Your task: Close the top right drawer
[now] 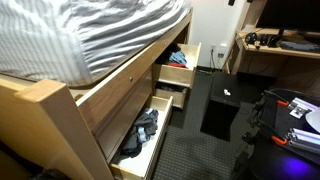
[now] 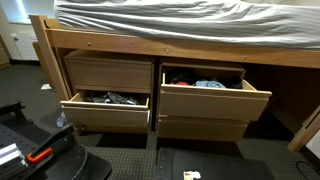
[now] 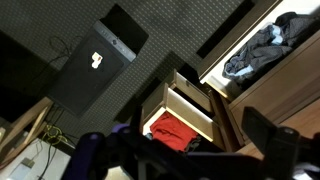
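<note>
Just ahead of the gripper (image 3: pixel 185 152): the top right drawer (image 3: pixel 193 103), pulled out, cloth (image 3: pixel 172 130) inside. Farther ahead and rightward: the longer drawer (image 3: pixel 238 42), clothes (image 3: pixel 262 48) in it. Ahead-left, on the floor (image 3: pixel 170 30): a box (image 3: pixel 98 60).

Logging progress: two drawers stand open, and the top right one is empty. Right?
Not quite. Three drawers stand open, and the top right drawer is not empty: it holds blue and red cloth, seen in an exterior view.

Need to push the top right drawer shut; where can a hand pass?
Bare carpet between the lower drawer and the black box; the top right drawer front is unobstructed. Crowded: both drawers hold clothes.
</note>
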You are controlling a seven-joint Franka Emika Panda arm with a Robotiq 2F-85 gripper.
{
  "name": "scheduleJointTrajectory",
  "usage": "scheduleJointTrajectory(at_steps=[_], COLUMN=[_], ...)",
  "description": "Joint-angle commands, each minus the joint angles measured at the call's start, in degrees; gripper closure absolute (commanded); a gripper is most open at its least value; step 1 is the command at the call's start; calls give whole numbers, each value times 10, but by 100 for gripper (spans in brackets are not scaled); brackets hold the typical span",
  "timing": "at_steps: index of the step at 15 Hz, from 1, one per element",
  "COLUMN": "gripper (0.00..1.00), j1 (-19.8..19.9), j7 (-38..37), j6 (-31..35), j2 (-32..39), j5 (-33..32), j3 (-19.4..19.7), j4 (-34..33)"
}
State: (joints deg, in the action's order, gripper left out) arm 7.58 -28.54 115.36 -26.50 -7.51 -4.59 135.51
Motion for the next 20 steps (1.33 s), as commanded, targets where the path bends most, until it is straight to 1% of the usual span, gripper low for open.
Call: scheduleJointTrajectory(at_steps=[1,4,6,7,9,10,12,13,14,15,16,17,20], gripper=[0,0,0,0,0,0,0,0,0,0,0,0,0], j1=[10,37,64,51,67,70,70,66,65,67,70,66,87], j7=[-40,-72,-97,-74,-80,-81,-84,-83,-91,-104,-112,-118,-171], j6=[-54,-116,-160,-137,-162,-164,-164,-160,-153,-159,-151,-147,-116], j2=[-144,-256,-333,-257,-318,-334,-341,-346,-328,-290,-229,-211,-117], j5=[54,81,85,77,79,80,81,89,96,88,71,76,36], j3=[24,44,54,41,48,49,48,54,49,21,-4,-14,-53], j4=[69,94,105,72,85,92,99,98,89,73,66,70,72])
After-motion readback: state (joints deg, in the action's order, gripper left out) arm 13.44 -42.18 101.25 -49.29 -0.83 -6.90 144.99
